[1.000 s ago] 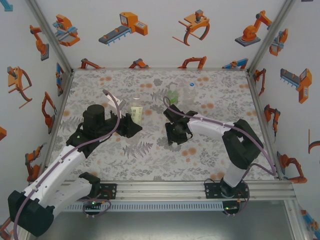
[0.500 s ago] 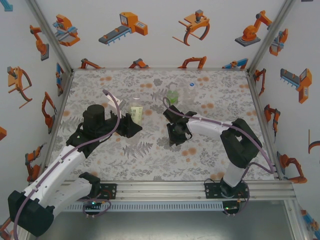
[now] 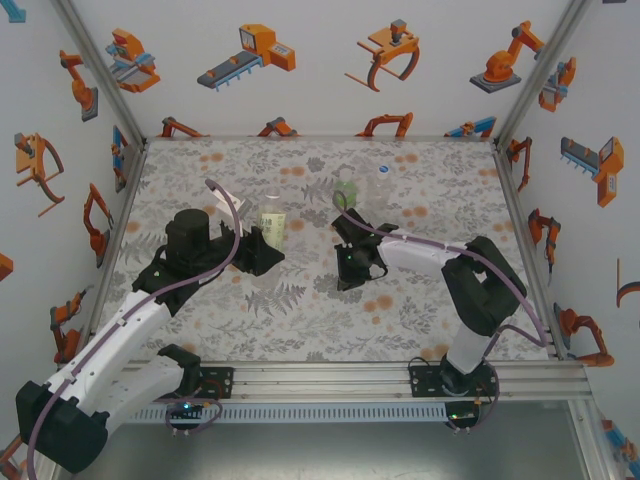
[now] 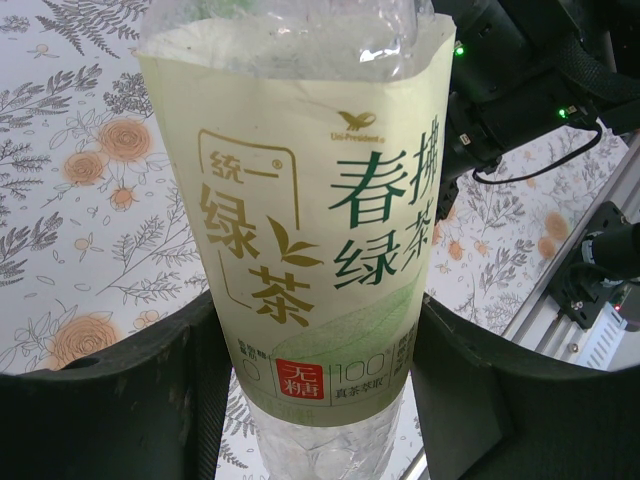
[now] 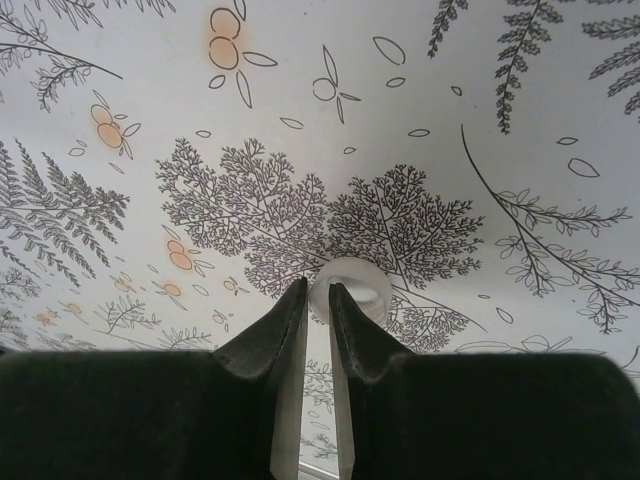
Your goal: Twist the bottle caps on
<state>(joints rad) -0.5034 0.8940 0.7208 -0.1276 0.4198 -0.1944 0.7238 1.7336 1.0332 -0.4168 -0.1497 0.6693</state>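
1. Two grippers at work, with one white cap as the point of interest. Landmark for every place below: yellow-label bottle (image 3: 272,226), upright in the air above the flowered table (image 3: 420,320), long axis vertical.
2. Closed around that bottle, low on its body: left gripper (image 3: 262,243). From the left wrist, dark fingers (image 4: 110,400) pressed against both sides of the label, bottle held steady.
3. To the right of the yellow-label bottle and a little nearer the arm bases: right gripper (image 3: 350,265), pointed down at the table, well apart from the bottle.
4. Flat on the table under that gripper: white cap (image 5: 350,288), round, so no long axis to line up with. From the right wrist, just beyond the fingertips and slightly to their right, near-left edge right at the slit between them.
5. Right jaws drawn together to a thin slit. Rim pinched in that slit or merely touched: impossible to tell.
6. Nearer arm for the cap: plainly the right. Likely next need, as a judgement: a sure hold on the cap, then carriage leftward to the neck of the yellow-label bottle, open side of the cap facing down.
7. Behind and to the right of the yellow-label bottle: green-label bottle (image 3: 345,188), with an unlabelled bottle (image 3: 383,182) just beside it, both standing.
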